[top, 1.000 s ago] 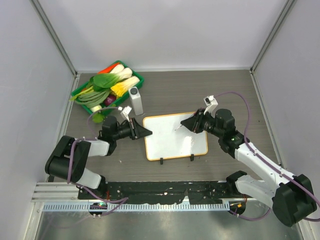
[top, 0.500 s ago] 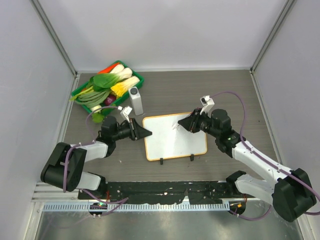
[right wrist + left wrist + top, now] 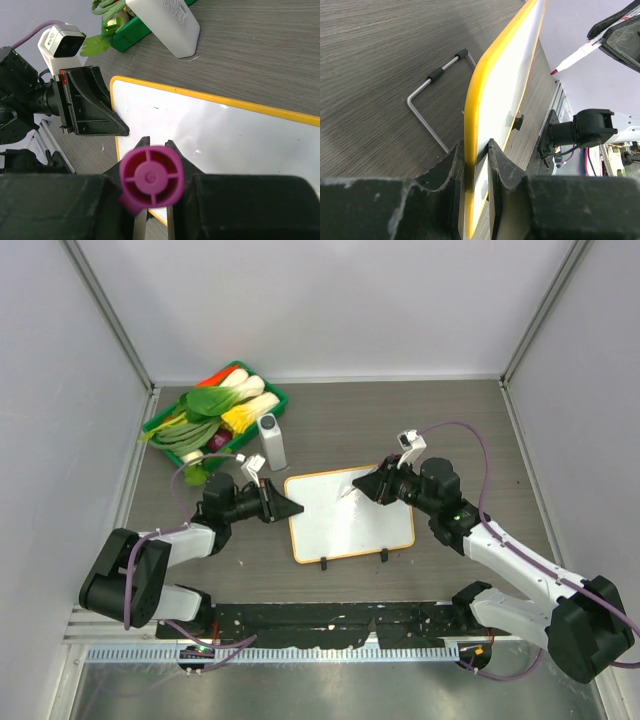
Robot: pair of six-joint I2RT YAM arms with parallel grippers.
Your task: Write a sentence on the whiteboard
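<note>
Grey wood-grain table point(image 3: 340, 430) is occupied at centre by the flat white orange-framed whiteboard point(image 3: 345, 530), long axis crosswise, face seen blank. Its left edge is clamped by the left gripper point(image 3: 295, 506); the white magenta-tipped marker point(image 3: 572, 57), pinched by the right gripper point(image 3: 368, 488), is aimed down-left over its far half

Glossy white whiteboard point(image 3: 350, 512) in a smooth orange plastic frame, on a matt grey wood-grain table point(image 3: 450, 420); the left hand point(image 3: 296, 506) is scuffed matt black plastic, the wire stand point(image 3: 427, 90) bare metal, the marker point(image 3: 151, 178) smooth white plastic with a magenta end.
</note>
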